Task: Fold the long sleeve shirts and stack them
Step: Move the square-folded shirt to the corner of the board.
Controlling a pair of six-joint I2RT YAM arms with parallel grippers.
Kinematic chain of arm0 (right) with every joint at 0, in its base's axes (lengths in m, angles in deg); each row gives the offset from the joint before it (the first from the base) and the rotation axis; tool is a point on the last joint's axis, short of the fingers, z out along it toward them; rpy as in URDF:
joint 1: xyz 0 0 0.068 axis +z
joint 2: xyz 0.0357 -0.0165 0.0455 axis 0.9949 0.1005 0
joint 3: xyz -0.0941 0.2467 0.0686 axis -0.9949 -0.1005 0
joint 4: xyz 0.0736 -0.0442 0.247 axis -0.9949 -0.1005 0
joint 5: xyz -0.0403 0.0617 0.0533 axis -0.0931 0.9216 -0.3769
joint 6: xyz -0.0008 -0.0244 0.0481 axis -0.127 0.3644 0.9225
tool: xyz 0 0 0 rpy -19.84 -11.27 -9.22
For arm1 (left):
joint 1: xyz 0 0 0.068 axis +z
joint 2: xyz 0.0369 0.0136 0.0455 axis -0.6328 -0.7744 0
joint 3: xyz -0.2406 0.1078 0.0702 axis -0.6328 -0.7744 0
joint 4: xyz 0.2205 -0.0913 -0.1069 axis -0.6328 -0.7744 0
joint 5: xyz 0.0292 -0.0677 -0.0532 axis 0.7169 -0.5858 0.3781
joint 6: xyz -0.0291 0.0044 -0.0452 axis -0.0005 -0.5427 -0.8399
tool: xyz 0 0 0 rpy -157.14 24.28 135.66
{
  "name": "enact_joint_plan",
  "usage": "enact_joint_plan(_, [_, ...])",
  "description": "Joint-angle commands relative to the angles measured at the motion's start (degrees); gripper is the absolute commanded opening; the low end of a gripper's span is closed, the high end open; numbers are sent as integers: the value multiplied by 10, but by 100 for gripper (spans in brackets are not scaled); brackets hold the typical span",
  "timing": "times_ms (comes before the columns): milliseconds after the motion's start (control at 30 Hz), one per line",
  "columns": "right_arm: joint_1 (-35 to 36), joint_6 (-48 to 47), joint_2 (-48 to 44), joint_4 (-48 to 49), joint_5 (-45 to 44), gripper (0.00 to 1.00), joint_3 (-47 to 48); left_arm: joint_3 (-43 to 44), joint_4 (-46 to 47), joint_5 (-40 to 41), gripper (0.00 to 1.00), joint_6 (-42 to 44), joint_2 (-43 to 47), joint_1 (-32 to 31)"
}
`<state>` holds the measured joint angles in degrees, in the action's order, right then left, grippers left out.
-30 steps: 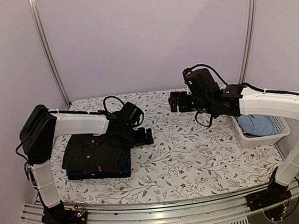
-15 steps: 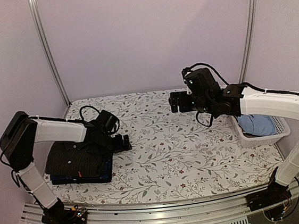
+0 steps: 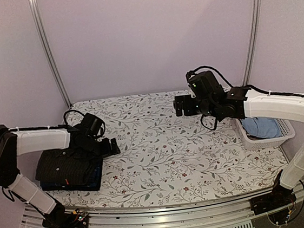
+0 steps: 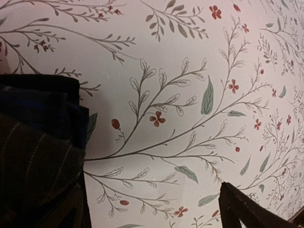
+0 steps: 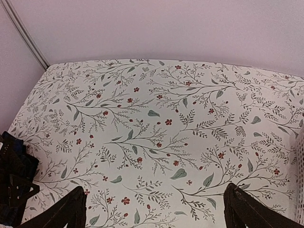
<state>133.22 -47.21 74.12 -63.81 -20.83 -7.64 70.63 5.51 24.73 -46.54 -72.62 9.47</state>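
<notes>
Two folded long sleeve shirts lie stacked at the table's left side. The black pinstriped one (image 3: 65,165) is on top and the navy one (image 3: 92,179) shows beneath it. My left gripper (image 3: 111,147) stands open at the stack's right edge, low over the cloth. In the left wrist view the pinstriped shirt (image 4: 33,161) and the navy layer (image 4: 42,109) lie against the left finger, and only bare table shows between the fingers of the left gripper (image 4: 156,213). My right gripper (image 3: 180,105) hangs open and empty above the back middle of the table, as the right wrist view of that gripper (image 5: 156,213) confirms.
A white basket (image 3: 284,128) with blue cloth (image 3: 262,127) in it stands at the right edge. Metal frame posts (image 3: 47,49) rise at the back corners. The shirt stack (image 5: 12,180) lies close to the table's left edge.
My left arm has swung to the left, and the shirt stack has slid left with it toward the table's edge. The right arm has barely moved.
</notes>
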Motion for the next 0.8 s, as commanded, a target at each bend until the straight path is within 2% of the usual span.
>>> enact_joint_plan(0, [-4,5,-16,-11,-5,99,-4,24,-15,-18,100,18,20,4])
enact_joint_plan(433, [-4,13,-22,-11,-7,99,-3,137,-4,-30,100,79,47,-29])
enact_joint_plan(767, [-4,39,-64,-13,-8,99,-7,243,48,-32,100,121,9,-74])
